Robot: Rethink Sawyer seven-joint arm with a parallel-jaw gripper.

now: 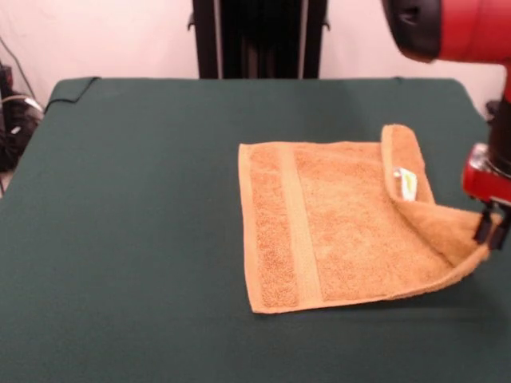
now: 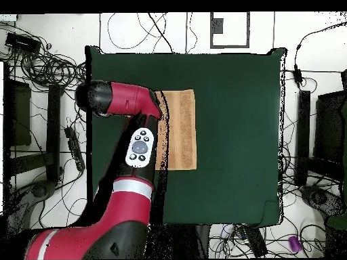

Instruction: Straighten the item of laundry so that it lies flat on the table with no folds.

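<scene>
My tool [image 1: 489, 230] sits at the right edge of the front view, clenched on one corner of the orange-tan terry towel [image 1: 335, 227], and that corner is raised off the dark green surface [image 1: 128, 207]. The strip of towel along that side is turned over onto the rest, showing its underside and a small white label [image 1: 407, 183] at the fold. The rest of the towel lies flat, with a flat woven band [image 1: 299, 227] running near its left edge. From overhead, my red arm [image 2: 129, 101] reaches across the towel [image 2: 181, 128] and covers the side I hold, so only the other part shows on the surface [image 2: 237, 135].
</scene>
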